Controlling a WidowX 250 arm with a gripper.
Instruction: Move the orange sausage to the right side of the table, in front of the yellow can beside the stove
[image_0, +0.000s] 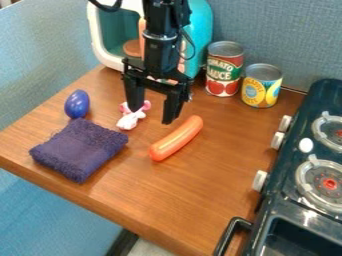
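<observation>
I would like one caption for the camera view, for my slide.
Open black pincer above a wooden table, near a small toy and an orange sausage, with a folded purple cloth nearby.

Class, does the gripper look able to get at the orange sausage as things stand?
Probably yes: the gripper hangs open near the orange sausage, which nothing covers, and the purple cloth lies apart from it.

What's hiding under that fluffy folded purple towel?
The folded purple towel lies on the brown wooden table, which shows around it. Anything underneath is covered; I can't tell. The shiny blue egg is beside it.
</observation>
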